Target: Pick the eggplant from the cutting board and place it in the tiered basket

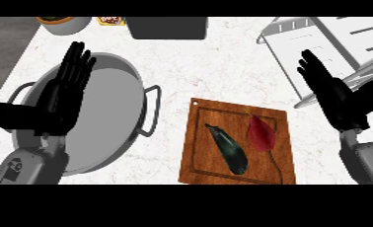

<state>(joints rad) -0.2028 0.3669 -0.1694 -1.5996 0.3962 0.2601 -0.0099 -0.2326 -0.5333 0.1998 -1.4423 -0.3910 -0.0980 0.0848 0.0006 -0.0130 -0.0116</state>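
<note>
A dark green-black eggplant [228,148] lies on the wooden cutting board [211,169] at the lower middle, next to a red pointed vegetable [261,133]. The white wire tiered basket [328,38] stands at the upper right. My right hand [332,94] is open with fingers straight, hovering in front of the basket, to the right of and above the board. My left hand [62,92] is open, fingers up, resting over the large pot at the left. Neither hand touches the eggplant.
A big grey pot [116,102] with side handles fills the left. At the back edge stand a dark grey container [167,27], a pale bowl [64,23] and a small packet [111,20]. White marble counter lies between pot and board.
</note>
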